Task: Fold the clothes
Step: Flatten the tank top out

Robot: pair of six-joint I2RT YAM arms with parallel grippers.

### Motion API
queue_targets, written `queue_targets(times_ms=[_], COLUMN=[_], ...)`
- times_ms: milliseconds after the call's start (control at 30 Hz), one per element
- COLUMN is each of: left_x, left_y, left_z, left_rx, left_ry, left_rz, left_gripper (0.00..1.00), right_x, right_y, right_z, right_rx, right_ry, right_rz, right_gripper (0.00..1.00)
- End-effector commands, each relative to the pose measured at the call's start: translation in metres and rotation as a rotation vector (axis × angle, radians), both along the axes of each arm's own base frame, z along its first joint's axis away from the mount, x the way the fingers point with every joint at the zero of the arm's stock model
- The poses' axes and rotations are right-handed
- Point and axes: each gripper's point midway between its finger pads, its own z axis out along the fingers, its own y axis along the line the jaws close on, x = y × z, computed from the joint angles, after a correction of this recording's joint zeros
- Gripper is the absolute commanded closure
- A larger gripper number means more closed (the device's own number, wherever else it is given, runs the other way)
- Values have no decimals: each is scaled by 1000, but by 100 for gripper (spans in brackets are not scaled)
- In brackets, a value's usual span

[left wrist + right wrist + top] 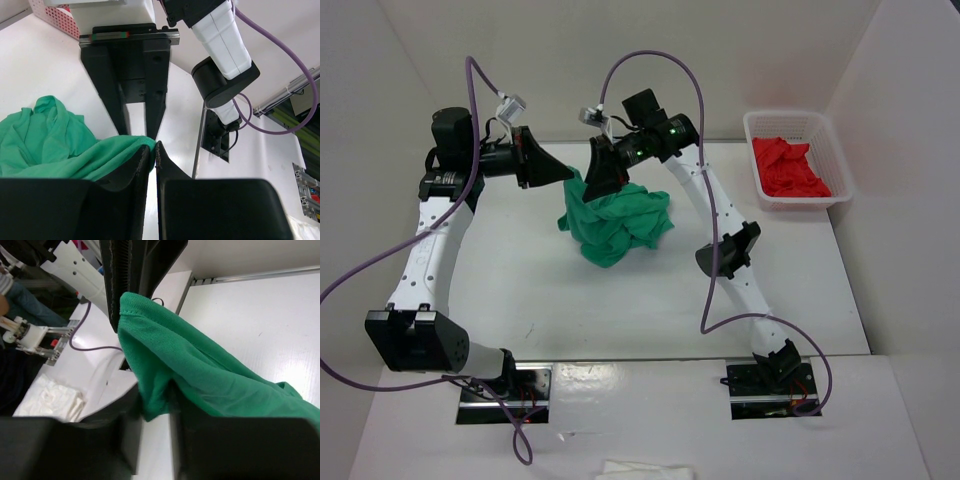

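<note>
Left gripper [153,146] clamped tight on the hem of the green T-shirt [615,222], right gripper [154,401] pinching a fold just beside, rest bunched on the white table [570,310]

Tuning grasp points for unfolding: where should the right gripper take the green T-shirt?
Probably the stitched hem of the green T-shirt, just beside where the left gripper pinches it, coming from the opposite side: that edge is lifted off the crumpled heap, the rest is bunched.
</note>
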Motion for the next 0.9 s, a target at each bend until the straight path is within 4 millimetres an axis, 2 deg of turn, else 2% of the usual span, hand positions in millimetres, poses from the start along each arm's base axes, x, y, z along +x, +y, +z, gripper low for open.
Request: queue_targets(times_ms=[0, 67, 100, 200, 300, 333, 367, 400, 433, 500, 533, 567, 600, 633, 700, 733, 767, 800, 867], left_x=[-12, -13, -13, -12, -4, -3, -1, -2, 2, 4, 11, 13, 12, 16, 11, 9, 7, 6, 4], left_y=[-2, -5, -5, -4, -1, -1, 0, 1, 2, -2, -1, -3, -10, -11, -24, -28, -29, -32, -38], left_z=[24, 21, 21, 12, -6, -10, -17, -28, -39, -54, -65, -76, -85, -101, -116, -123, -136, -140, -153], left_rx=[-1, -2, 1, 7, 49, 54, 71, 76, 94, 134, 178, 201, 231, 277, 322, 337, 364, 370, 393], left_ry=[-91, -80, -90, -82, -96, -103, -118, -96, -110, -118, -120, -111, -139, -124, -142, -131, -116, -117, -103], left_rz=[-18, -27, -27, -29, 11, 10, 15, 12, 21, 20, 60, 60, 47, 75, 47, 44, 46, 40, 34], left_gripper=[86, 86, 86, 82, 66, 60, 41, 32, 24, 18, 15, 14, 13, 13, 12, 11, 11, 11, 11], right_x=[-4, -5, -4, 0, 0, 0, 5, 12, 18, 29, 26, 38, 44, 43, 44, 42, 43, 45, 39], right_y=[2, 1, 2, 3, 0, -7, -14, -16, -29, -42, -53, -65, -71, -80, -86, -93, -94, -93, -96], right_z=[17, 19, 20, 23, 43, 57, 66, 70, 87, 102, 120, 120, 130, 143, 151, 161, 162, 161, 172], right_rx=[49, 50, 55, 48, 51, 55, 51, 49, 65, 72, 91, 88, 106, 122, 126, 140, 136, 138, 155], right_ry=[-68, -68, -75, -110, -142, -167, -160, -179, -216, -250, -254, -248, -278, -313, -336, -365, -374, -376, -395], right_rz=[10, 9, 9, -25, -67, -101, -136, -174, -220, -294, -321, -358, -389, -419, -452, -474, -483, -483, -495], right_gripper=[74, 81, 89, 100, 100, 100, 100, 100, 100, 100, 100, 100, 100, 100, 100, 100, 100, 100, 100])
